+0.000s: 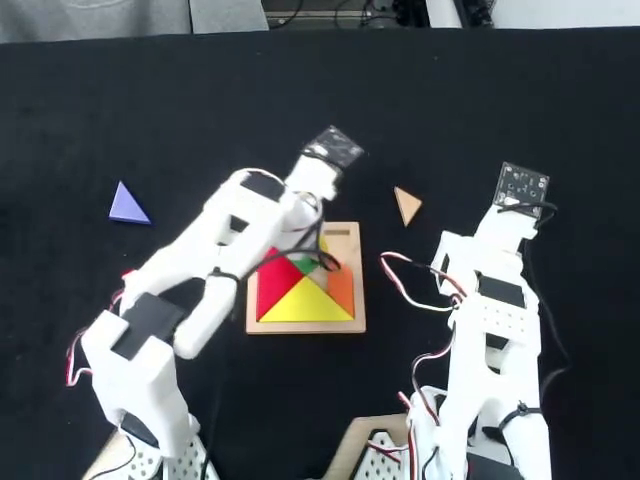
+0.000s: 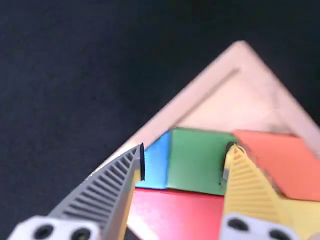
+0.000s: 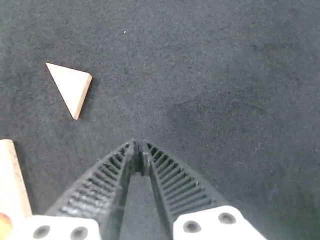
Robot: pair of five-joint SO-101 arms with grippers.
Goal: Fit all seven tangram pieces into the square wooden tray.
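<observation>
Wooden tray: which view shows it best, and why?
The high view: most of the tray shows, partly under the left arm. The left wrist view gives one corner; the right wrist view, just an edge.

Looks like plain black cloth [image 1: 150, 100] covering the whole table. Past the cloth's far edge, a grey strip [image 1: 90, 15] and some dark cables [image 1: 340, 12]. At the cloth's near edge, a bit of light wooden board [image 1: 348, 448].

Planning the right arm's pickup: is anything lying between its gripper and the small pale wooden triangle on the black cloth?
Nothing visible does. Just black cloth lies between the shut right gripper and the small pale wooden triangle.
</observation>
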